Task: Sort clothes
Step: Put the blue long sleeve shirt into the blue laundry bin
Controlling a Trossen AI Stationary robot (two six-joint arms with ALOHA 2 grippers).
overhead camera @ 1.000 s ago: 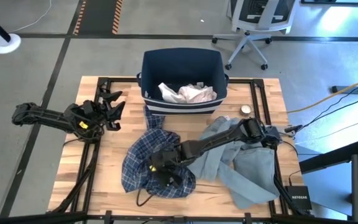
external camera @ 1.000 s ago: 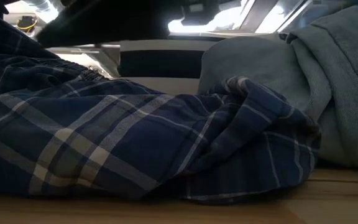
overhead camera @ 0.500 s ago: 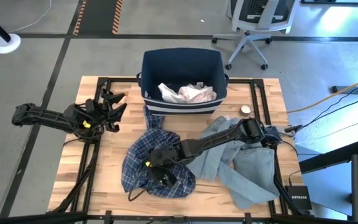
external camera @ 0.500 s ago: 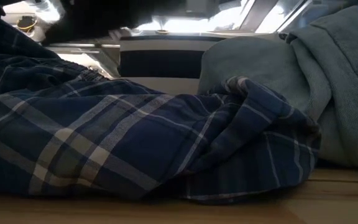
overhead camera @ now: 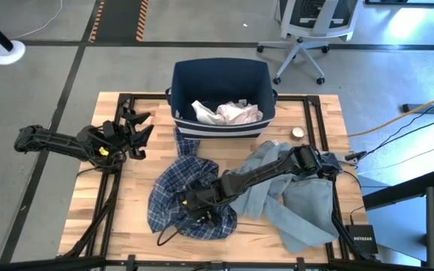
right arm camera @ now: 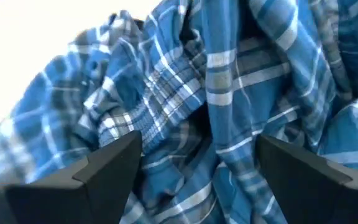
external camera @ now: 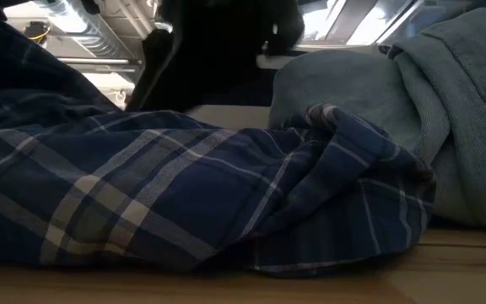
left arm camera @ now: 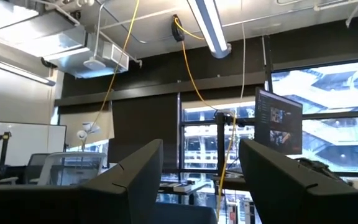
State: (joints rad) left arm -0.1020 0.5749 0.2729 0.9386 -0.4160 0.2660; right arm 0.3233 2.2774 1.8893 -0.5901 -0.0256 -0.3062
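Right claw [overhead camera: 197, 205] hangs fingers apart over the plaid shirt [overhead camera: 173, 197] on the worktop [overhead camera: 130, 222]; I should sink into a thick fold before clamping.

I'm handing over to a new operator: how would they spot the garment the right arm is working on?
Start at the navy bin at the table's far edge. The crumpled plaid shirt trails from the bin's front towards the near edge, with the right gripper over it, fingers open. Its blue-and-white check sets it apart from the plain grey-blue garment beside it.
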